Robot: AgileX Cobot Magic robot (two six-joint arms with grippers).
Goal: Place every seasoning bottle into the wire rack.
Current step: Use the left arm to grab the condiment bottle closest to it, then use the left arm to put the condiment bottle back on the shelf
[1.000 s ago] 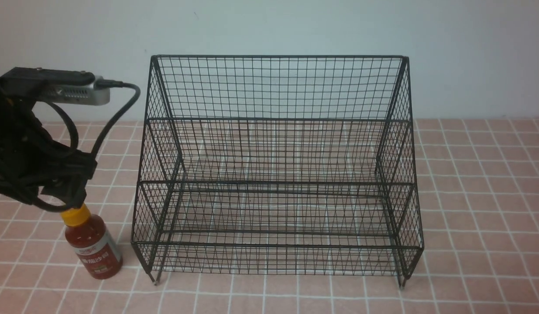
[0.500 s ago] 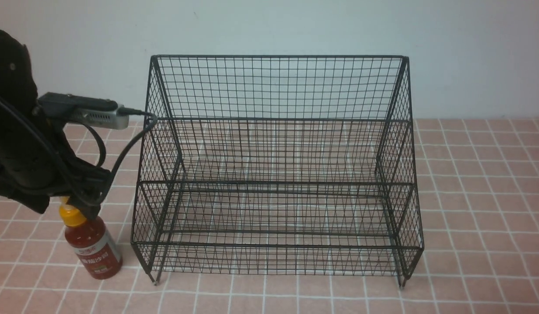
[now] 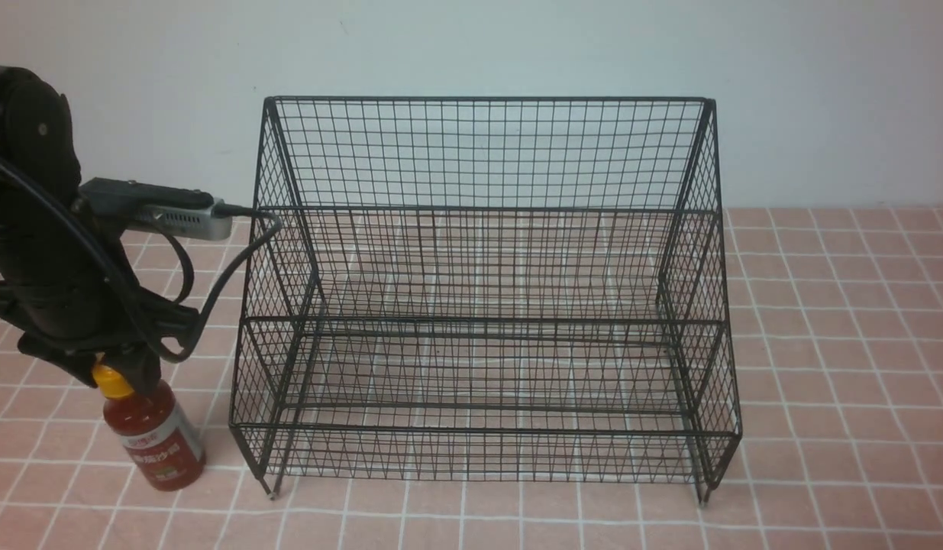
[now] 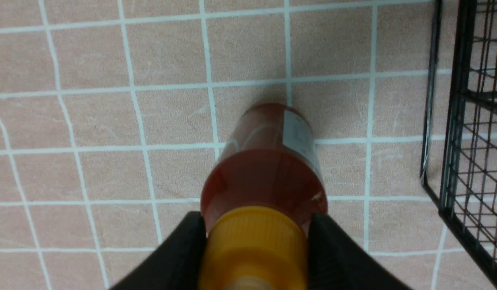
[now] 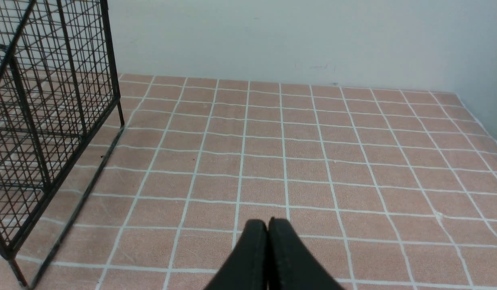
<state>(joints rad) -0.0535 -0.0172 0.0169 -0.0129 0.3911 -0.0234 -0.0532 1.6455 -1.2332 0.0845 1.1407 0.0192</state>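
The seasoning bottle [image 3: 156, 443] stands on the tiled table just left of the wire rack's [image 3: 479, 153] front left leg, leaning a little, with red sauce and a yellow cap. My left gripper [image 3: 118, 376] comes down from above, and its two black fingers press on both sides of the cap. In the left wrist view the bottle [image 4: 268, 161] stands on the tiles, the gripper [image 4: 256, 219] clasps the cap, and the rack's edge [image 4: 459, 121] is beside it. My right gripper [image 5: 267, 222] is shut and empty above bare tiles, with the rack's side [image 5: 51, 100] nearby. The rack holds nothing.
The pink tiled tabletop [image 3: 838, 344] runs to a pale wall [image 3: 822, 92] behind the rack. The left arm's camera cable [image 3: 234, 260] hangs close to the rack's left side. The right arm does not show in the front view.
My left arm has come down and its fingers have closed round the bottle's cap. The bottle has shifted slightly left.
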